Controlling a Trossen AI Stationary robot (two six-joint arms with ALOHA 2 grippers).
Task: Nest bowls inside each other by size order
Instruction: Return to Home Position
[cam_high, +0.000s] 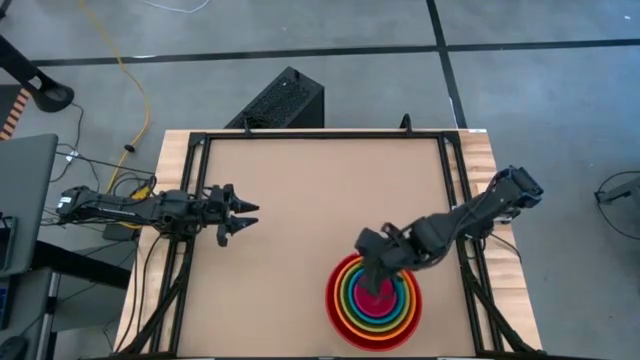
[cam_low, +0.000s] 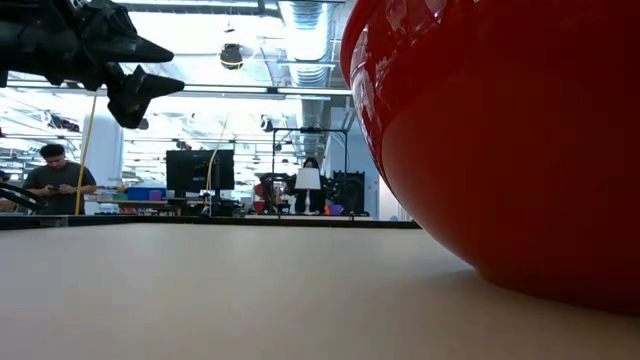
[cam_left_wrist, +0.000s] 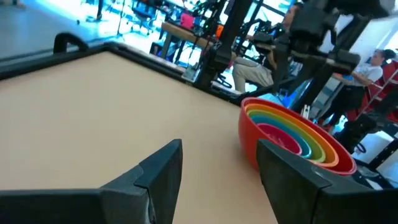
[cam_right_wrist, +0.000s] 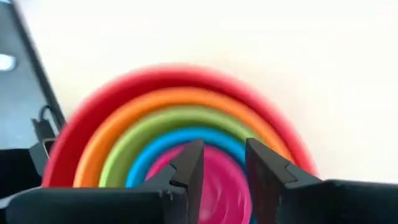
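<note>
The five bowls stand nested in one stack near the table's front edge, right of the middle. The red bowl (cam_high: 335, 310) is outermost, then orange (cam_right_wrist: 106, 134), lime green (cam_right_wrist: 134, 146), blue (cam_right_wrist: 155, 152) and pink (cam_right_wrist: 224, 186) innermost. The red bowl (cam_low: 500, 130) rests by its base on the table. My right gripper (cam_right_wrist: 224, 155) hangs over the stack's middle (cam_high: 372, 285), fingers open a little and pointing down just above the pink bowl. My left gripper (cam_high: 245, 218) hovers open and empty above the table's left side; it also shows in the left wrist view (cam_left_wrist: 217, 155).
The tan tabletop (cam_high: 300, 190) is framed by a black rail (cam_high: 320, 135). Bare tabletop lies between my left gripper and the stack. In the low view people and desks show in the room beyond the table's far edge (cam_low: 60, 180).
</note>
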